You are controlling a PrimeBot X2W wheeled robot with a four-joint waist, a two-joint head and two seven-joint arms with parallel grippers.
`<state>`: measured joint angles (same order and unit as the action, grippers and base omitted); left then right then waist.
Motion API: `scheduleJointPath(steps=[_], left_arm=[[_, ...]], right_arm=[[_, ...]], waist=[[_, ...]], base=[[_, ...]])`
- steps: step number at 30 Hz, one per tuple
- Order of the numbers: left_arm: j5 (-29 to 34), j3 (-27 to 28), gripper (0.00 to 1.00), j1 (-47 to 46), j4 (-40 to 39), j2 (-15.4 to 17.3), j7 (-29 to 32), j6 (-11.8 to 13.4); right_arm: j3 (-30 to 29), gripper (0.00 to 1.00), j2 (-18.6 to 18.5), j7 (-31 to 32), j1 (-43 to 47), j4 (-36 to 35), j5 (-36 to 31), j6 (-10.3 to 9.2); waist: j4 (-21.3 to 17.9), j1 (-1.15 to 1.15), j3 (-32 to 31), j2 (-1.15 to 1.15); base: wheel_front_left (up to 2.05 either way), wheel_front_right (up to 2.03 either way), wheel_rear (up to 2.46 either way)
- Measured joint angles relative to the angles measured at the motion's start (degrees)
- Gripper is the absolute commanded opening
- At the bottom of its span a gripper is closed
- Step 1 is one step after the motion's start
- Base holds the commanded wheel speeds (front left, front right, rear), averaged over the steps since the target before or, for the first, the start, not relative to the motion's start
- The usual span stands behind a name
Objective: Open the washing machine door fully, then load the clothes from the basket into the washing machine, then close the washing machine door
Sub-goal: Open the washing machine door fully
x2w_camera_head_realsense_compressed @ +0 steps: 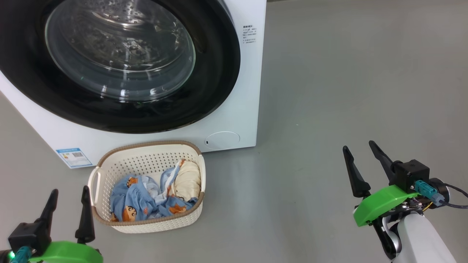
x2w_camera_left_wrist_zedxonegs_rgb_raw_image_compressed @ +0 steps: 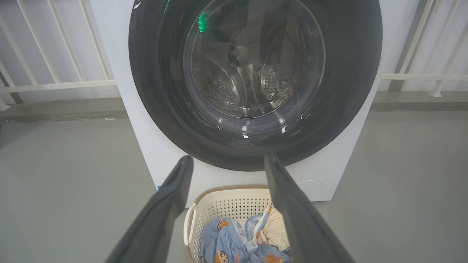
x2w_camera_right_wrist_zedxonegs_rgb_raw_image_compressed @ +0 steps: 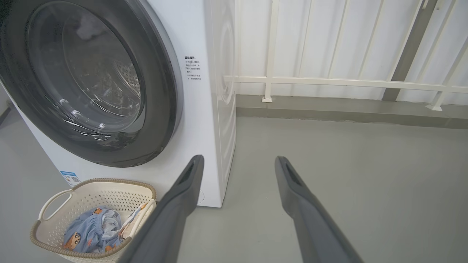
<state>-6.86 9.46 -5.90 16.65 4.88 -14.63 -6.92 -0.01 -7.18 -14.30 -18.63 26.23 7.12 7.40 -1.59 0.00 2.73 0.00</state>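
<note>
nothing done yet: washing machine door (x2w_camera_head_realsense_compressed: 120, 62) shut, clothes (x2w_camera_head_realsense_compressed: 153, 195) sit in the basket (x2w_camera_head_realsense_compressed: 146, 160) on the floor before the washing machine (x2w_camera_head_realsense_compressed: 234, 109) (left gripper (x2w_camera_head_realsense_compressed: 69, 199) and right gripper (x2w_camera_head_realsense_compressed: 360, 148) both spread, empty)

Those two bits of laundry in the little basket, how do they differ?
The blue garment is printed with orange-brown cartoon figures; the cream garment is plain. The blue one spreads over most of the basket; the cream one is bunched at its right end. Both lie crumpled inside it, touching.
</note>
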Motion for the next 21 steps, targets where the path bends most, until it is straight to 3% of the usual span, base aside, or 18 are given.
scheduleJointPath(steps=[21], left_arm=[[0.1,0.0,1.0,1.6,-2.5,-0.9,0.0,-0.4]], right_arm=[[0.5,1.0,0.0,0.0,0.0,0.2,0.0,0.0]], waist=[[0.2,0.0,-1.8,0.0]], base=[[0.0,0.0,0.0]])
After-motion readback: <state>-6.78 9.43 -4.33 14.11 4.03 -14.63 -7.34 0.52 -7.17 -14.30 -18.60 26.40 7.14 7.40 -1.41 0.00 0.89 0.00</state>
